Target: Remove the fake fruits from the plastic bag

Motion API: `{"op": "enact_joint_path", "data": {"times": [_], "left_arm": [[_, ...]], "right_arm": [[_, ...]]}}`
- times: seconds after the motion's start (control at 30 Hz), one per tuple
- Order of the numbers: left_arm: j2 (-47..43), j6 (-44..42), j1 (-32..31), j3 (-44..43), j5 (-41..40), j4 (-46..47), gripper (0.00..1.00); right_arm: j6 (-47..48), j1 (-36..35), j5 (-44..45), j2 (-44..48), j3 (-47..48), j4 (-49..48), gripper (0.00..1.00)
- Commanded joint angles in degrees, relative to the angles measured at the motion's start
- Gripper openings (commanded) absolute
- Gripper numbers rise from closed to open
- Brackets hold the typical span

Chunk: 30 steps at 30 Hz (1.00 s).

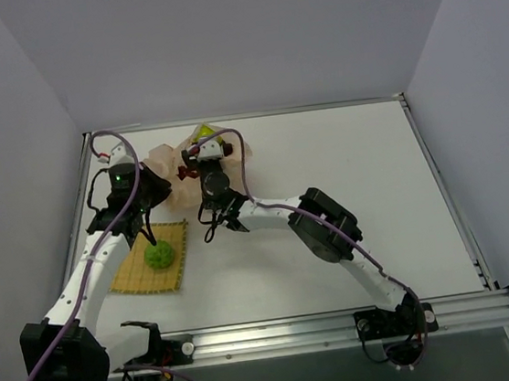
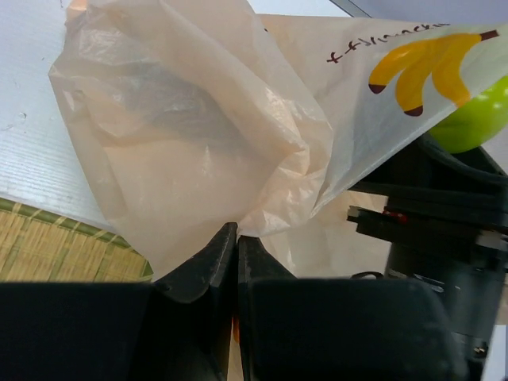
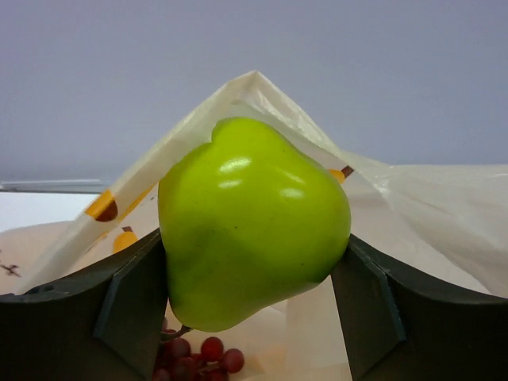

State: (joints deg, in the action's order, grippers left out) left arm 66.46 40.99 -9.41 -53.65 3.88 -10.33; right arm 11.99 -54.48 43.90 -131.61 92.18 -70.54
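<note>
Pear-like fruit (image 3: pixel 254 222) sits clamped between the right jaws, against the plastic bag (image 2: pixel 198 143), with grapes (image 3: pixel 202 353) below it. Left jaws are pinched together on the bag's edge. The bumpy green fruit (image 1: pixel 160 254) lies on the woven mat (image 1: pixel 135 276).

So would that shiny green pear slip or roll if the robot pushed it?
Probably a bit slippery: the pear has a glossy skin with bright highlights, though the right end effector pinches it at its wide sides. It seems stiff, since it shows no dent there. Set down, its rounded body might roll or tip.
</note>
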Motion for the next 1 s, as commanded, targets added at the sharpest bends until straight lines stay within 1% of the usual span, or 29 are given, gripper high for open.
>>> {"op": "enact_joint_path", "data": {"times": [0.0, 0.03, 0.07, 0.1, 0.13, 0.17, 0.2, 0.27, 0.3, 0.37, 0.43, 0.6, 0.67, 0.8, 0.9, 0.93, 0.97], "left_arm": [[0.25, 0.32, 0.01, -4.53, 0.52, 1.19, 0.03], [0.51, -0.03, 0.09, -5.67, 0.25, 1.1, 0.03], [1.21, -0.21, 0.09, -6.29, 0.08, 1.19, 0.02], [1.74, -0.47, 0.18, -6.9, -0.53, 1.36, 0.02], [2.27, -0.39, 0.27, -7.95, -0.63, 1.71, 0.02], [3.41, -0.21, 0.36, -8.4, -0.63, 1.89, 0.02], [3.94, -0.21, 0.36, -8.84, -0.37, 2.41, 0.02], [5.25, -0.3, 0.36, -9.98, -0.63, 2.59, 0.02], [5.52, -0.3, 0.53, -10.25, -0.71, 2.24, 0.02], [5.96, -0.3, 0.97, -10.86, -0.71, 2.24, 0.02], [6.05, -0.91, 1.23, -11.48, -1.76, 1.98, 0.02], [6.58, -1.09, 3.08, -12.36, -1.95, 2.5, 0.02], [6.84, -1.09, 3.95, -12.53, -1.25, 2.68, 0.02], [6.67, -0.91, 5.36, -12.89, 0.86, 3.21, 0.02], [5.62, -1.0, 5.98, -12.27, 1.74, 3.82, 0.03], [5.18, -1.09, 6.07, -12.1, 2.18, 4.43, 0.02], [5.0, -1.35, 5.98, -11.83, 2.71, 4.61, 0.02]], "right_arm": [[7.79, -0.37, 7.44, -1.63, 3.27, -14.63, 0.34], [6.05, -0.37, 4.73, -0.76, 2.4, -10.1, 0.34], [-0.67, 0.07, -3.39, 2.21, 1.17, -6.4, 0.34], [-4.83, 0.34, -8.6, 3.98, -0.93, 2.08, 0.35], [-8.78, 0.69, -14.75, 6.0, -2.08, 5.56, 0.35], [-11.96, 1.3, -20.38, 10.11, -3.66, 7.33, 0.35], [-17.73, 1.13, -28.09, 12.23, -7.77, 7.96, 0.36], [-20.5, 0.69, -34.37, 18.63, -11.57, 8.31, 0.36], [-22.6, 0.25, -38.76, 20.41, -13.94, 9.62, 0.36], [-23.85, -0.27, -41.16, 24.8, -16.06, 10.68, 0.35], [-26.74, -0.28, -43.28, 26.84, -18.6, 12.8, 0.35], [-30.7, -0.19, -47.06, 31.5, -25.11, 11.22, 0.35], [-30.89, -0.28, -47.15, 33.25, -26.88, 11.83, 0.35], [-30.45, -1.59, -48.03, 37.12, -30.65, 16.04, 0.34], [-29.57, -5.54, -46.11, 39.59, -34.95, 18.95, 0.34], [-29.39, -7.99, -44.88, 39.85, -36.27, 19.21, 0.34], [-29.91, -8.88, -42.52, 39.59, -38.11, 19.56, 0.34]]}}
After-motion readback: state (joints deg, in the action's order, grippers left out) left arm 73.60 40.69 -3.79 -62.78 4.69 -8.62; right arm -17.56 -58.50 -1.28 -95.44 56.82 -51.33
